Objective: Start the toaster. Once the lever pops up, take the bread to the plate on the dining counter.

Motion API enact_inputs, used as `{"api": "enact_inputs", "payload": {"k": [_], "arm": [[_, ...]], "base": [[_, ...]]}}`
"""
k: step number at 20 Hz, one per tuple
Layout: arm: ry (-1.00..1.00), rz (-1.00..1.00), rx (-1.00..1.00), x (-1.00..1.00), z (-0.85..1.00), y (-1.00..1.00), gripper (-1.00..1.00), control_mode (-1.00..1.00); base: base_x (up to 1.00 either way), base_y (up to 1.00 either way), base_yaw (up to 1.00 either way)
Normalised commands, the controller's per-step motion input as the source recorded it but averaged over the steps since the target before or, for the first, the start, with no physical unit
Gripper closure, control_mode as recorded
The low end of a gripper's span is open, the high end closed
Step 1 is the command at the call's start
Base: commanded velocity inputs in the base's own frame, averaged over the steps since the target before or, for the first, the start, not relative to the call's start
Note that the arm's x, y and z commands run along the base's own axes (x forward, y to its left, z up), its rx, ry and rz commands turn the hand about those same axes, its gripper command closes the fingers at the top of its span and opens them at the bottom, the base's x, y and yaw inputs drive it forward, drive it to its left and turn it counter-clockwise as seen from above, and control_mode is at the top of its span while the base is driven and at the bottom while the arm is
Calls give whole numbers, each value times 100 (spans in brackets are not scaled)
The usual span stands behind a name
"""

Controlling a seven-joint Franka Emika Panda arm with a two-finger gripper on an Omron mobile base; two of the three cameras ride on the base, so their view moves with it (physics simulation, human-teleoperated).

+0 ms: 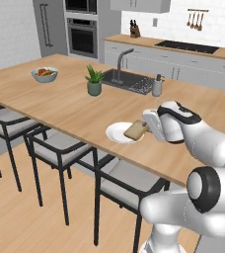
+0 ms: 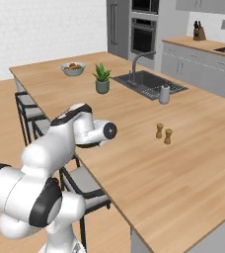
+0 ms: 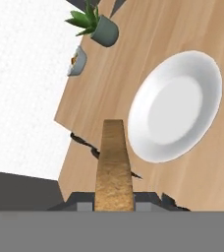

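We see the two-finger gripper (image 3: 114,205) narrowly closed on the tan, brown-crusted bread slice (image 3: 114,162), beside the round white plate (image 3: 175,106).

Potted plant (image 1: 94,81) sitting beside sink (image 1: 129,80) w/ faucet (image 1: 122,60); fruit bowl (image 1: 44,74) resting further left; two shakers (image 2: 164,133) standing together; stools (image 1: 60,150) lining counter edge.
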Motion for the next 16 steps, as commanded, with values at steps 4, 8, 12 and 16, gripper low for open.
{"api": "enact_inputs", "payload": {"k": [4,8,12,16], "arm": [[0,0,0,44,-22,0,100,-100],[0,0,0,38,-24,-1,100,-100],[0,0,0,33,-26,-2,100,-100],[0,0,0,27,-23,-2,100,-100]], "base": [[0,0,0],[0,0,0],[0,0,0],[0,0,0]]}}
